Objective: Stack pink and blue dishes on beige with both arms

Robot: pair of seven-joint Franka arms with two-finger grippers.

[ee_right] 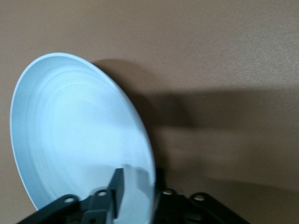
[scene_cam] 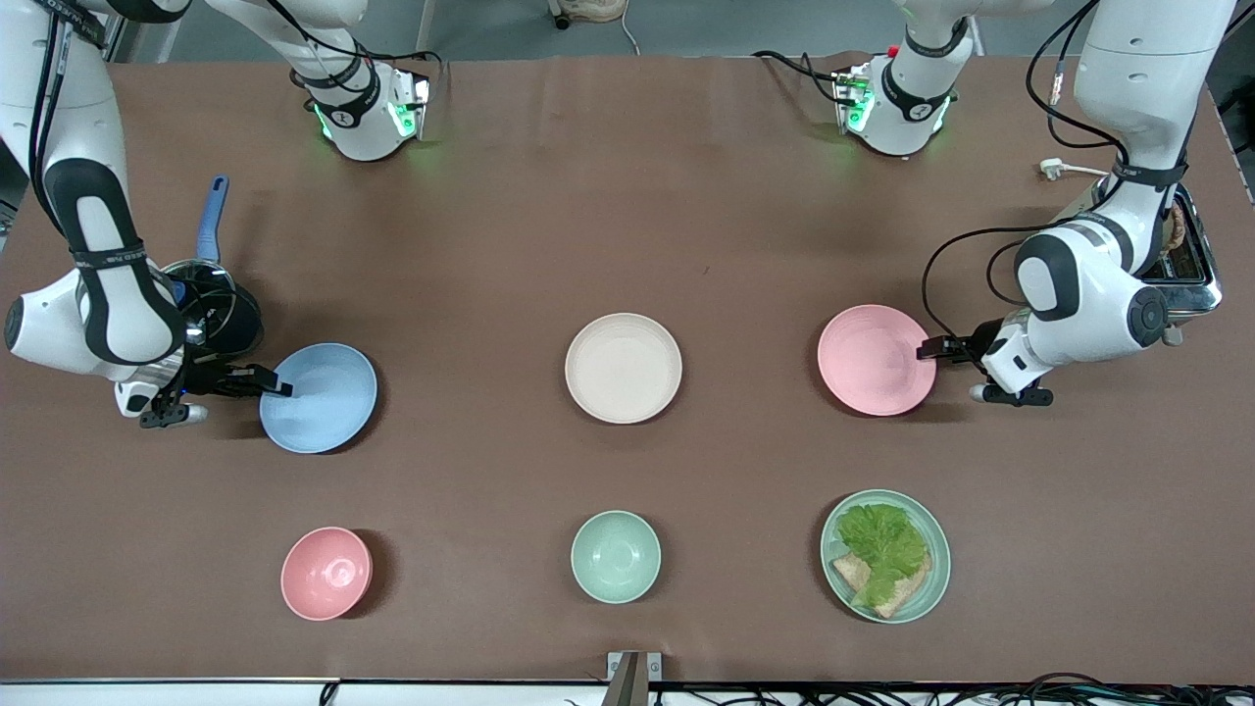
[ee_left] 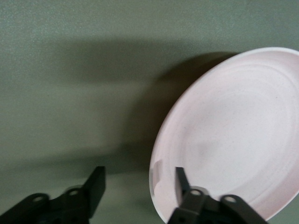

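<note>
Front view shows the right gripper point(scene_cam: 275, 385) at middle left of the frame, its fingers straddling the blue plate's point(scene_cam: 324, 397) rim. At middle right, the left gripper point(scene_cam: 927, 351) straddles the pink plate's point(scene_cam: 873, 361) rim, one finger not yet touching. Between them, the beige plate point(scene_cam: 624, 368) sits centre frame on the worktop point(scene_cam: 627, 196).

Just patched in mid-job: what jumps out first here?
Both arms are at plate rims at once: the right tool straddles the light blue round plate at its own end, the left tool straddles the pale pink round plate at the other. Between them sits the bare cream-beige round plate.
</note>
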